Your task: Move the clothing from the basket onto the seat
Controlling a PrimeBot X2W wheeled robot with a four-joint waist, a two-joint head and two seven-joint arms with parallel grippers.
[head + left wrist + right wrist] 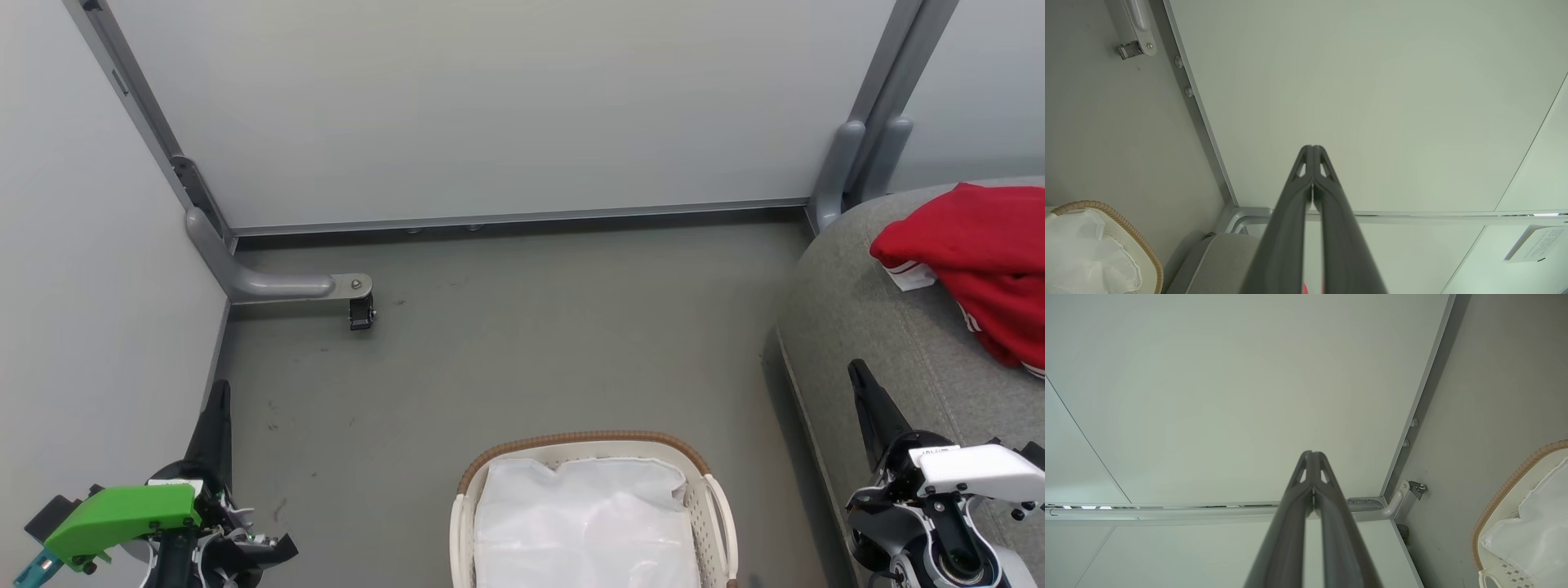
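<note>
Now | step: transfer looks done | clothing on seat, right of basket | basket: white liner showing | left claw, right claw flank basket, both clenched, empty | next: likely check under liner, else stop

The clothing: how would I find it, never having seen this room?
Look to the big grey seat on the right of the head view. On its cushion lies the clothing, a crumpled bright red heap with white trim, unlike the white-lined basket nearby.
</note>
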